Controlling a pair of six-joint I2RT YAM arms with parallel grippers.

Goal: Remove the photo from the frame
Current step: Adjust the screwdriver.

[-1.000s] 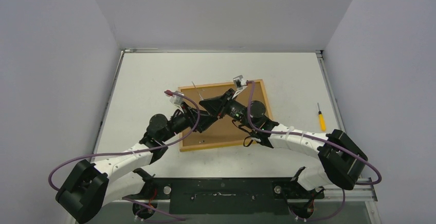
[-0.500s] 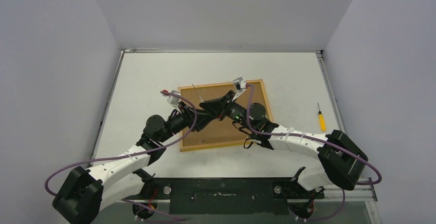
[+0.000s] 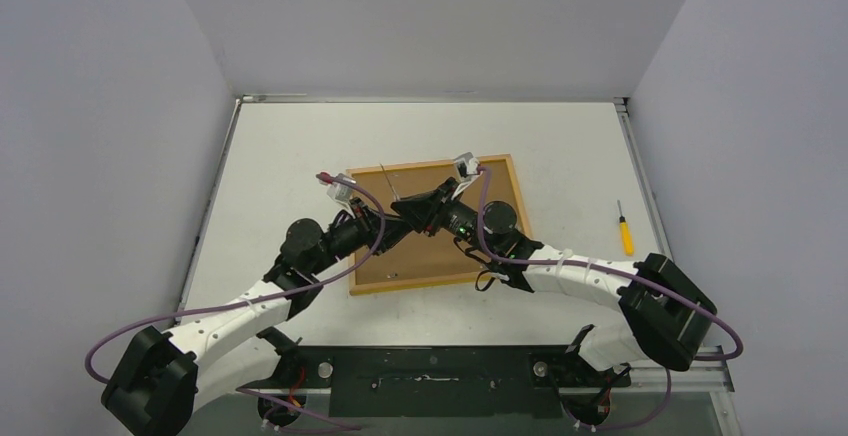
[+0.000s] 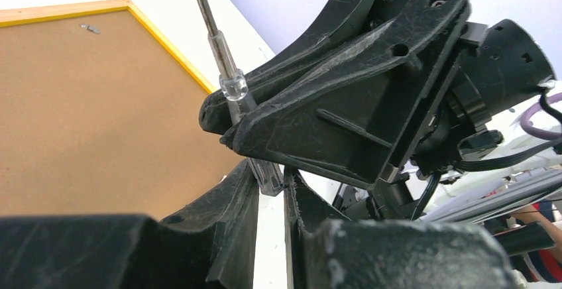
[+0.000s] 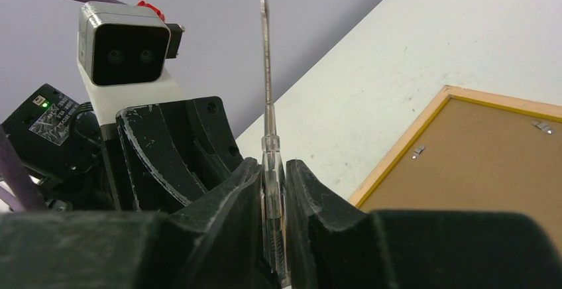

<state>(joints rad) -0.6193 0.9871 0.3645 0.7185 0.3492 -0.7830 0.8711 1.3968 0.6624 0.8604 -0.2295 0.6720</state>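
Note:
The frame (image 3: 500, 196) lies face down mid-table, brown backing up, its yellow edge showing in the left wrist view (image 4: 86, 103). The photo is hidden under the backing. Above the frame's left part both grippers meet tip to tip. My right gripper (image 5: 273, 173) is shut on the clear handle of a thin screwdriver (image 5: 268, 103), whose metal shaft (image 3: 388, 181) points up and away. My left gripper (image 4: 270, 179) is shut on the handle's other end, just under the right fingers (image 4: 311, 97). From above, the left gripper (image 3: 393, 218) and right gripper (image 3: 408, 206) overlap.
A small yellow-handled screwdriver (image 3: 625, 231) lies on the white table near the right edge. Small metal tabs (image 5: 542, 126) sit on the backing near the frame's rim. Grey walls enclose the table on three sides.
The left jaws have gone from wide open to shut on the clear handle's end. Both arms shifted only slightly.

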